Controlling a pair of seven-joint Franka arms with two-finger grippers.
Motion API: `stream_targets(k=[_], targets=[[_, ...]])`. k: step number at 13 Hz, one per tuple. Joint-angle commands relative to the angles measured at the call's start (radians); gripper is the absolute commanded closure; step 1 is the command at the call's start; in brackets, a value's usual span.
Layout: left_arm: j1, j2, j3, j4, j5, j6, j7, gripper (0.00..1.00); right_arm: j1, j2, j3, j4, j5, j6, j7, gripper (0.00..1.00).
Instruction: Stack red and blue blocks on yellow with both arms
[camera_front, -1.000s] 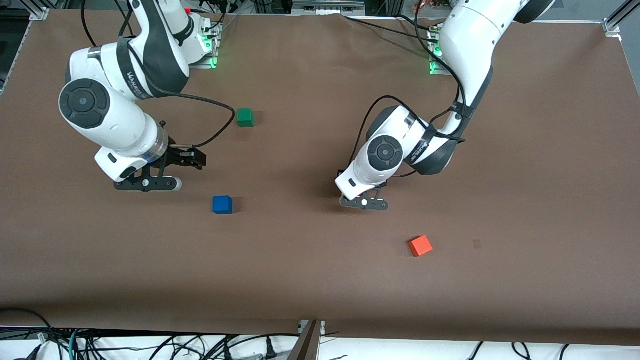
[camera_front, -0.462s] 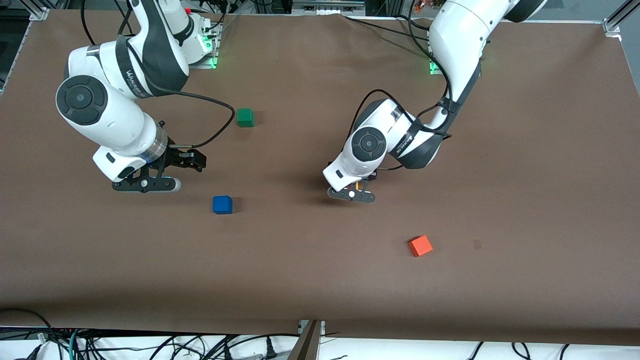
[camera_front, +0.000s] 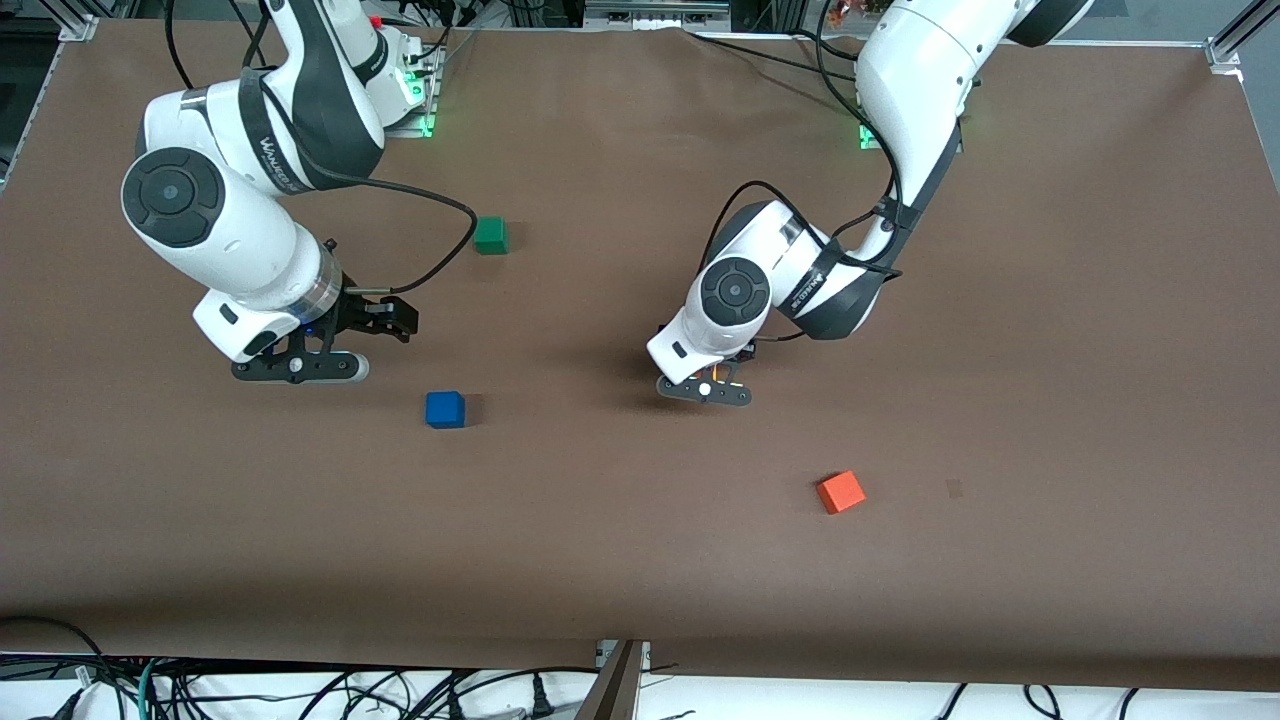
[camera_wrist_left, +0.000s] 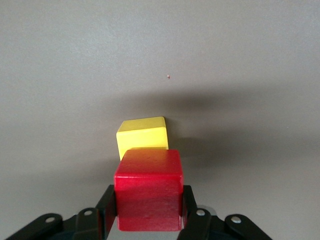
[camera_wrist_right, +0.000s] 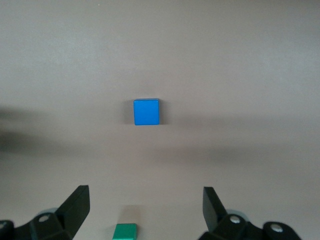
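Observation:
My left gripper (camera_wrist_left: 149, 202) is shut on the red block (camera_wrist_left: 149, 187), with a black finger (camera_wrist_left: 107, 212) on each side of it. The red block hangs low over the yellow cube (camera_wrist_left: 142, 132) and covers part of that cube's top. In the front view the left gripper (camera_front: 705, 390) and wrist hide both cubes. The blue block (camera_front: 445, 409) lies alone on the table and also shows as the blue block (camera_wrist_right: 146, 111) in the right wrist view. My right gripper (camera_front: 300, 366) hovers open and empty over the table, toward the right arm's end from the blue block.
A green cube (camera_front: 490, 235) sits farther from the front camera than the blue block. An orange cube (camera_front: 841, 491) lies nearer to the camera, toward the left arm's end. The brown table (camera_front: 1050, 350) is bare around them.
The left arm carried the red block a short way toward the right arm's end, then held nearly still. The right arm shifted only slightly.

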Motion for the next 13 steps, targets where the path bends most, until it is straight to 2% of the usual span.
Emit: stream_targets(k=[1,5,10,13], targets=[[-0.025,0.02,0.018,0.036,0.034,-0.028,-0.019,0.88,0.001,0.009,-0.003,0.023,0.015,-0.006,-0.001,0.0],[-0.066,0.026,0.067,0.039,0.034,-0.028,-0.021,0.87,0.003,0.009,-0.003,0.023,0.015,-0.006,-0.001,0.0],[-0.068,0.026,0.078,0.06,0.032,-0.028,-0.021,0.87,0.002,0.009,-0.003,0.023,0.032,-0.004,0.003,0.0],[-0.069,0.028,0.091,0.071,0.032,-0.028,-0.021,0.86,0.002,0.046,-0.003,0.028,0.139,0.029,0.071,0.0]])
